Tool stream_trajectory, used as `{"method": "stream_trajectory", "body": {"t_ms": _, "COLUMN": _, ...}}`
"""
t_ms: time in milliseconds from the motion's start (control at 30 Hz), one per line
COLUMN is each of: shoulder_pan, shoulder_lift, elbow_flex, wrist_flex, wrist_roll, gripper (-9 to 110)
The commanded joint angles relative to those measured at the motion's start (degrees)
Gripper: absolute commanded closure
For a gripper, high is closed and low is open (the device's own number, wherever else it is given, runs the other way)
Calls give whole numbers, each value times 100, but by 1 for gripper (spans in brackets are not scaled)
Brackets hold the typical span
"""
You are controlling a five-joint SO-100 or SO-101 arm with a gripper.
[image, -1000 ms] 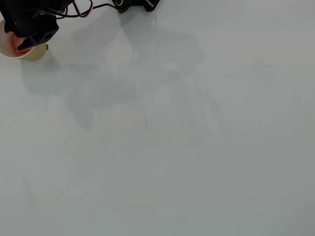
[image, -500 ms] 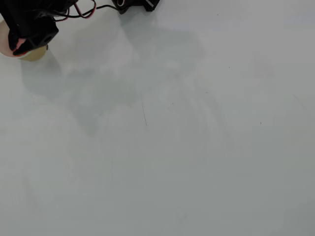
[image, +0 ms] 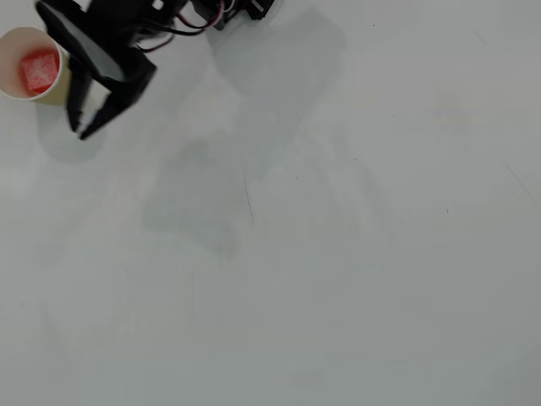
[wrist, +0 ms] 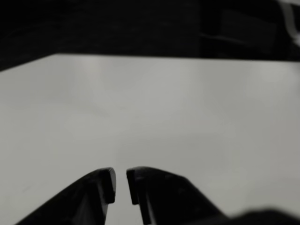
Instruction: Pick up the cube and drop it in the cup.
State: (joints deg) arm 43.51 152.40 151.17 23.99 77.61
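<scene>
The cup [image: 10, 49] stands at the far top left of the overhead view. The red speckled cube [image: 39, 71] lies inside it. My black gripper [image: 79, 130] is just right of and below the cup, over bare table, not touching it. Its fingers converge to a narrow gap with nothing between them. In the wrist view the gripper [wrist: 120, 185] shows at the bottom edge, tips a small way apart and empty, looking across the white table [wrist: 154, 117]. The cup and cube are out of the wrist view.
The arm's base and cables [image: 211, 13] sit at the top edge of the overhead view. The white table [image: 338, 254] stretches to the right and below. In the wrist view the table's far edge meets a dark background [wrist: 117, 28].
</scene>
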Motion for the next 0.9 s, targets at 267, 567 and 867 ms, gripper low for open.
{"method": "stream_trajectory", "body": {"t_ms": 267, "shoulder_pan": -1626, "shoulder_lift": 1397, "elbow_flex": 888, "wrist_flex": 562, "wrist_roll": -53, "gripper": 102}}
{"method": "stream_trajectory", "body": {"t_ms": 567, "shoulder_pan": -2733, "shoulder_lift": 2206, "elbow_flex": 1775, "wrist_flex": 1125, "wrist_roll": -62, "gripper": 102}}
{"method": "stream_trajectory", "body": {"t_ms": 867, "shoulder_pan": -3322, "shoulder_lift": 2716, "elbow_flex": 2452, "wrist_flex": 1679, "wrist_roll": -79, "gripper": 102}}
